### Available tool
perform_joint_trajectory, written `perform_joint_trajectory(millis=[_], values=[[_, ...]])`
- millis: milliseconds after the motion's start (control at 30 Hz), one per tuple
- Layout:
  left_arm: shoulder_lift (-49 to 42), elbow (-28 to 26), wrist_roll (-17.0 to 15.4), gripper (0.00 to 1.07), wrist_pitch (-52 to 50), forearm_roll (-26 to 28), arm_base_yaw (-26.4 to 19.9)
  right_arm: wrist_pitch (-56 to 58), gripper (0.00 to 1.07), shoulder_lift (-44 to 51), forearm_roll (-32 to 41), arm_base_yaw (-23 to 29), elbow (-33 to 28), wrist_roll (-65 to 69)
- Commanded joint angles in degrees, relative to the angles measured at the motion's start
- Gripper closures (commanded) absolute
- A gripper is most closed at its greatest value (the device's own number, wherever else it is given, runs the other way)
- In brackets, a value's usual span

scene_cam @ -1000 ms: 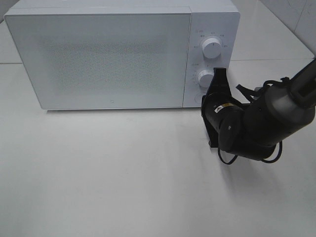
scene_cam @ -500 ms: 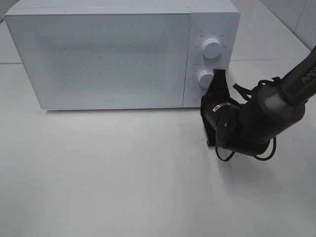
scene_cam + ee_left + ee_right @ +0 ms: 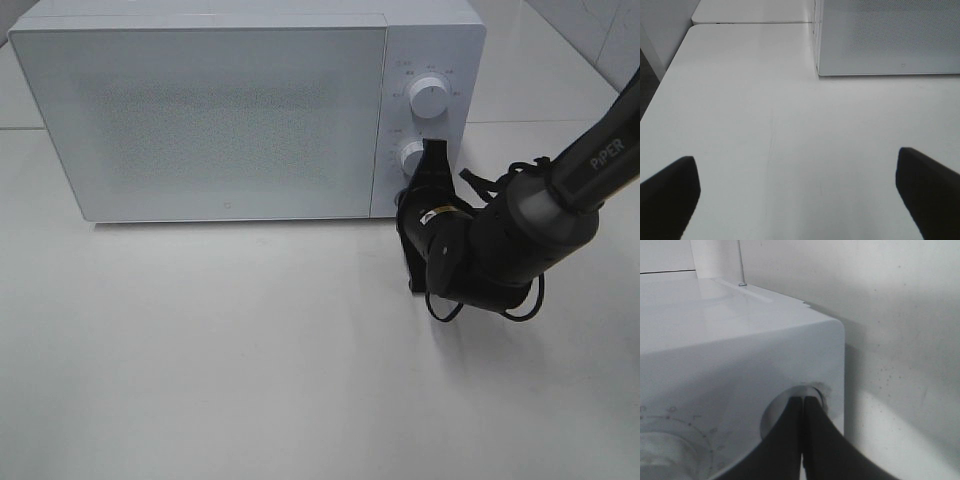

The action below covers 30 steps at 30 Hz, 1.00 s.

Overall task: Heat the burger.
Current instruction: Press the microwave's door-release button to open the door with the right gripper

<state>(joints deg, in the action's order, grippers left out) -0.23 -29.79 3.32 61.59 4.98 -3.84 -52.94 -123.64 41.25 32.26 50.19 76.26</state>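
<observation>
- Across my three views I cannot tell where the burger is; none of them shows it.
- At the far side of the white table point(image 3: 200, 380) stands the microwave point(image 3: 220, 120), and its frosted door point(image 3: 200, 60) is shut flush with the front.
- On the control panel right of the door, the upper knob point(image 3: 430, 97) sits above the lower knob point(image 3: 410, 157), close to the microwave's right edge.
- My right gripper point(image 3: 804, 401) has its fingers pressed together and holds nothing. In the right wrist view its tips sit at the rim of the round button point(image 3: 774, 421) in the panel's bottom corner, just beside the lower knob.
- My right arm point(image 3: 530, 225) lies low over the table to the right of the microwave, angled in toward the panel. A black cable point(image 3: 440, 312) loops under the wrist.
- My left gripper point(image 3: 796, 165) hangs with its jaws spread wide and nothing between them, well apart from the microwave's front corner.
- In front of the door the tabletop is open white surface. In the left wrist view the table edge point(image 3: 670, 85) curves round a corner, with dark floor beyond.
</observation>
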Motion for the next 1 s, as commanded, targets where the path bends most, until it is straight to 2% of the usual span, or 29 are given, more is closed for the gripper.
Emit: perform_joint_trajectory(millis=[33, 333, 500, 1000], values=[[-1.03, 0.17, -0.34, 0.07, -0.46, 0.00, -0.11, -7.33, 1.07, -0.46, -0.57, -0.23, 2.69, -0.57], [-0.97, 0.17, -0.34, 0.07, -0.46, 0.00, -0.11, -13.87, 1.07, -0.46, -0.86, -0.23, 5.50, -0.57], [-0.97, 0.17, -0.34, 0.07, -0.46, 0.00, -0.11, -17.99, 1.07, -3.27, -0.29, -0.29, 10.03, -0.57], [-0.97, 0.17, -0.34, 0.07, -0.46, 0.00, -0.11, -15.58, 1.07, -3.61, 0.11, -0.29, 10.83, -3.38]])
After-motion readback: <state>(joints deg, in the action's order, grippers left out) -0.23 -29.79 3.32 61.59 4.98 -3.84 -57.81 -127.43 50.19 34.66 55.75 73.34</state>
